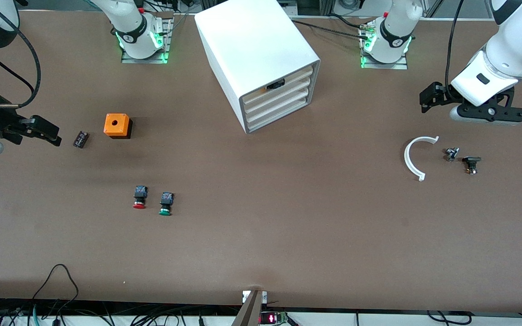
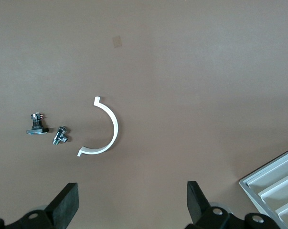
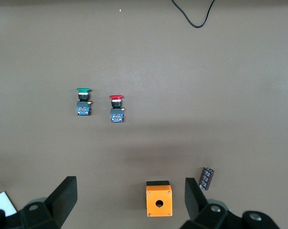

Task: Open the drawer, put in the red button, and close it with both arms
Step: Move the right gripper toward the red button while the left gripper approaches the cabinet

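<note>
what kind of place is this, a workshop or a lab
Most likely a robotics lab: two bench-mounted arms, the left hand and right hand both open, over a brown table with a drawer cabinet and a red button.

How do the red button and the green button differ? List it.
Cap colour: the red button has a red cap, the green button a green one. Position: the red button lies toward the right arm's end of the table, the green button beside it and slightly nearer the front camera. Both lie on their sides, caps toward that camera, with matching black-blue bodies.
</note>
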Controlling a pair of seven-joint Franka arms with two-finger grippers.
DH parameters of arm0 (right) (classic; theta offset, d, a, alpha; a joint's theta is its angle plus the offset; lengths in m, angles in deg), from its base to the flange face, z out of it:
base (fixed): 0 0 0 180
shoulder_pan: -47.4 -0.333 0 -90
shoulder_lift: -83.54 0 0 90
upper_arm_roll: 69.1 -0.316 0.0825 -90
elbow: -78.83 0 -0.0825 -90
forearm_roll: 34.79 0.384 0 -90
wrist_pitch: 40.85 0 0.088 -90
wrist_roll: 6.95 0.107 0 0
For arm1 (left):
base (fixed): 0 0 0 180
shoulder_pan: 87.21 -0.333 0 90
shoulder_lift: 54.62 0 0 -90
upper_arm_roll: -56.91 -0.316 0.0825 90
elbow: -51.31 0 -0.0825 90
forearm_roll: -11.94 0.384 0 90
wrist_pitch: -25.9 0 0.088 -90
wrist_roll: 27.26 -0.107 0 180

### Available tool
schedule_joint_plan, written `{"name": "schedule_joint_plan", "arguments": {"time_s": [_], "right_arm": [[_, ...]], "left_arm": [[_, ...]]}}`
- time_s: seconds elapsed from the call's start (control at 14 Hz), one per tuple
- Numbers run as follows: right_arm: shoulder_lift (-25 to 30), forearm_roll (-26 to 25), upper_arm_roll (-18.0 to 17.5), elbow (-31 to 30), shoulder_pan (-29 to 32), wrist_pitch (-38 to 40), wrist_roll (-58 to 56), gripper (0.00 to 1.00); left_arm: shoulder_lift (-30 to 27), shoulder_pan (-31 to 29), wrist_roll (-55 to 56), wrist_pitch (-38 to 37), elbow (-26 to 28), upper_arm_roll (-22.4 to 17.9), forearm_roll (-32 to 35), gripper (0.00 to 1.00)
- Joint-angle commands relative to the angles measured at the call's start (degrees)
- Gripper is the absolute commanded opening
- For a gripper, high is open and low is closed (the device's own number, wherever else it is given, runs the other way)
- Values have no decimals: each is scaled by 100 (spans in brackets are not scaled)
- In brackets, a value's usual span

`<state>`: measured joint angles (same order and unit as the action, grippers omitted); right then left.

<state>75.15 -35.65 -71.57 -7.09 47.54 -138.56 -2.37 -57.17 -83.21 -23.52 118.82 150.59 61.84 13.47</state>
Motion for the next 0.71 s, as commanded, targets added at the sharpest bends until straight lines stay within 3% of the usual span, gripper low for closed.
{"name": "schedule_joint_plan", "arguments": {"time_s": [0.0,0.36,0.64], "right_arm": [[4,-115,-87,13,56,-28,104,100],[4,-580,-96,-4,-137,15,226,100],[-197,-643,-96,-426,-287,85,254,100]], "left_arm": [[96,39,-31,-152,-199,-19,-118,100],[96,48,-31,-143,-208,43,-100,100],[105,48,-22,-134,-208,139,-126,100]]}}
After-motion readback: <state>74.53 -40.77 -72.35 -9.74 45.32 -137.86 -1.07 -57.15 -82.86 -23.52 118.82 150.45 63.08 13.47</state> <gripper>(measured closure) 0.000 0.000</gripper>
